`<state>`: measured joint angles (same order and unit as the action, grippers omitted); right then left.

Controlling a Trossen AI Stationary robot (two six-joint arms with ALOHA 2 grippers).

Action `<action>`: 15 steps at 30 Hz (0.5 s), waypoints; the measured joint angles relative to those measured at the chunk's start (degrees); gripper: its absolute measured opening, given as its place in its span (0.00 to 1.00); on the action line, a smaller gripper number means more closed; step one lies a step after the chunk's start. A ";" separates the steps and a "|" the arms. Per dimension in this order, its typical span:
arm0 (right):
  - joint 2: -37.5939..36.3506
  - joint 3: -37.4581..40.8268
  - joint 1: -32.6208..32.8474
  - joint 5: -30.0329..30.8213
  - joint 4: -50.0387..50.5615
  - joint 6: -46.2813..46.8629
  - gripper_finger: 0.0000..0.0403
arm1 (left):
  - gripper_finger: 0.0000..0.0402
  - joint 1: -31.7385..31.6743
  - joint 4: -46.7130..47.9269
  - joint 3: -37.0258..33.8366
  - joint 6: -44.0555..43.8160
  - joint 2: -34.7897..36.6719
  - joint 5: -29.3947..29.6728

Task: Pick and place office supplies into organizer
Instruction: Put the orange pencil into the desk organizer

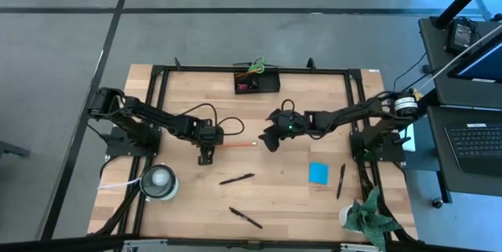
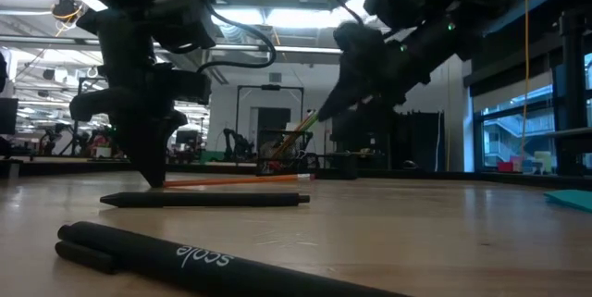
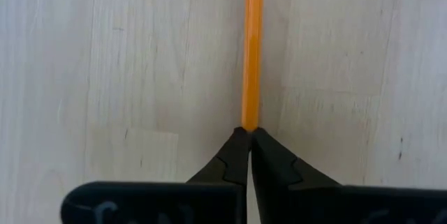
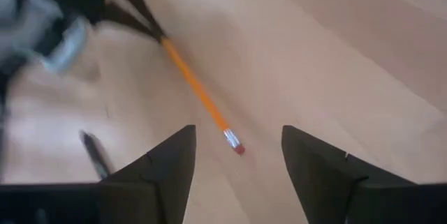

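A light wooden table [image 1: 282, 197] inside a black metal frame [image 1: 259, 70]. A round lamp with a white cord sits near its left corner, a green potted plant at the near right. A laptop [image 1: 476, 144] stands far right

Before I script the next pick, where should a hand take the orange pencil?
My guess: mid-shaft, from straight above, fingers across its length. The orange pencil lies flat on the wood; the left hand is shut on its tip end, and the open right hand hangs over the eraser end, so the middle is bare.
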<state>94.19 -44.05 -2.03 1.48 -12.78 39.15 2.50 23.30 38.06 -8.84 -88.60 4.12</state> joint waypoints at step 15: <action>12.71 -1.21 1.93 0.06 -8.00 -29.09 0.53 | 0.01 0.00 -0.42 -0.04 -0.02 0.00 -0.16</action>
<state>106.90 -45.27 -0.10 1.54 -20.78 10.05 2.50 22.88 38.02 -8.86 -88.60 3.97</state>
